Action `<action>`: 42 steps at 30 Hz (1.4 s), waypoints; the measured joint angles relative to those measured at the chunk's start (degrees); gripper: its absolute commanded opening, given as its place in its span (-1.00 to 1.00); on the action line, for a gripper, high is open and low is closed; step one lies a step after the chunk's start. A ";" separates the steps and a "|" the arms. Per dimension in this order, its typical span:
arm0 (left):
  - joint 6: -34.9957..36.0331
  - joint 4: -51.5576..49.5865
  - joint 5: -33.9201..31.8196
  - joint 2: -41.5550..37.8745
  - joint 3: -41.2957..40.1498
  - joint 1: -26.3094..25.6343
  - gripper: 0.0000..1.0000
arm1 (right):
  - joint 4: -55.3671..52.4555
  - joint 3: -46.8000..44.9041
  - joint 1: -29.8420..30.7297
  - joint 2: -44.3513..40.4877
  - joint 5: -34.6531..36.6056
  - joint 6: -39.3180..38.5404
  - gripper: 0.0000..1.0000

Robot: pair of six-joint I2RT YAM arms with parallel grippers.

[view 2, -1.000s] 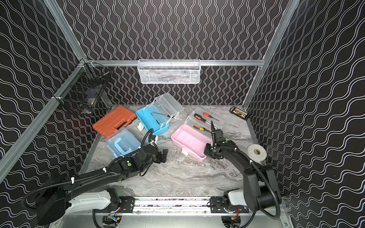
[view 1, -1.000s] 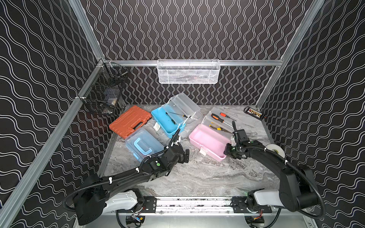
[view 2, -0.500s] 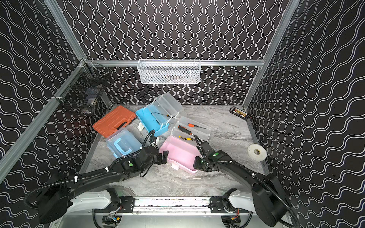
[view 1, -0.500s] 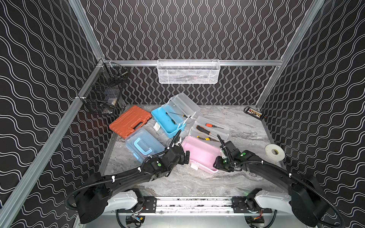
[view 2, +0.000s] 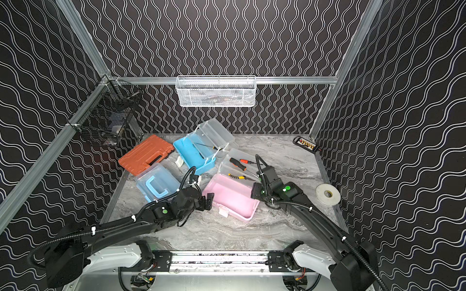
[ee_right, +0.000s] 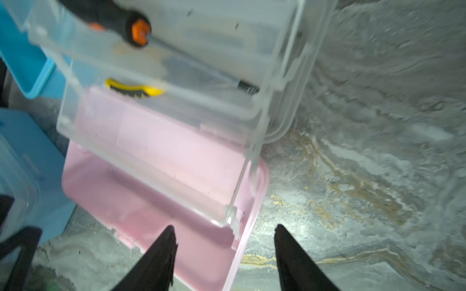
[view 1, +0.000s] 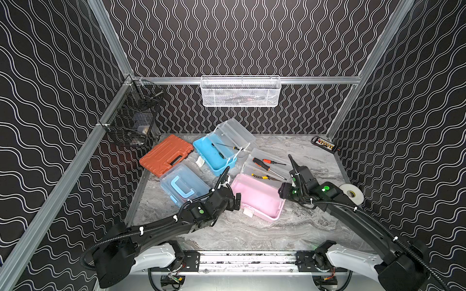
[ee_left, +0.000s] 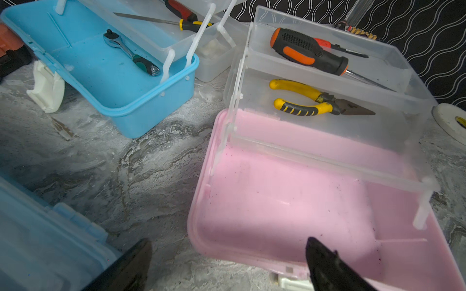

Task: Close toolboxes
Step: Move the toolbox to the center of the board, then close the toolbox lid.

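Pink toolbox, open blue toolbox, seemingly shut blue toolbox, three total, left fingers and right fingers apart

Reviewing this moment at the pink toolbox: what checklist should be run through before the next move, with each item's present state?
1. Left gripper open and empty: ok, jaws wide across the near corner of the pink toolbox.
2. Right gripper free: ok, jaws apart astride that box's side wall.
3. Pink box's lid shut: not ok, it is folded back.
4. Pliers lying inside the clear tray: ok.
5. Far blue toolbox shut: not ok, open.
6. Near blue toolbox shut: ok, lid down; whether it is latched, cannot tell.
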 measured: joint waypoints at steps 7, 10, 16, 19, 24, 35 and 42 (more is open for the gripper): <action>-0.17 -0.33 0.00 -1.86 -1.86 0.00 0.98 | 0.83 6.75 -10.86 4.44 -0.83 -4.07 0.22; -0.24 -0.28 0.00 -2.29 -2.58 0.00 0.98 | 2.64 9.31 -14.93 7.65 -2.60 -5.49 0.20; -0.24 -0.24 0.00 -1.99 -2.78 0.00 0.98 | 5.84 13.51 -23.08 15.39 -5.57 -7.08 0.15; -0.31 0.33 -0.02 -1.55 -3.13 0.00 0.98 | 7.65 15.76 -26.01 20.28 -8.35 -7.96 0.11; -1.44 0.61 -0.20 0.17 -3.85 0.00 0.98 | 8.37 19.02 -29.73 28.79 -14.53 -9.57 -0.05; -2.01 3.63 -0.13 5.75 -3.69 0.04 0.98 | 10.56 17.66 -31.43 37.20 -21.94 -11.26 -0.19; -2.91 6.23 0.02 8.55 -2.97 0.09 0.98 | 11.76 17.29 -31.56 39.56 -23.12 -11.23 -0.50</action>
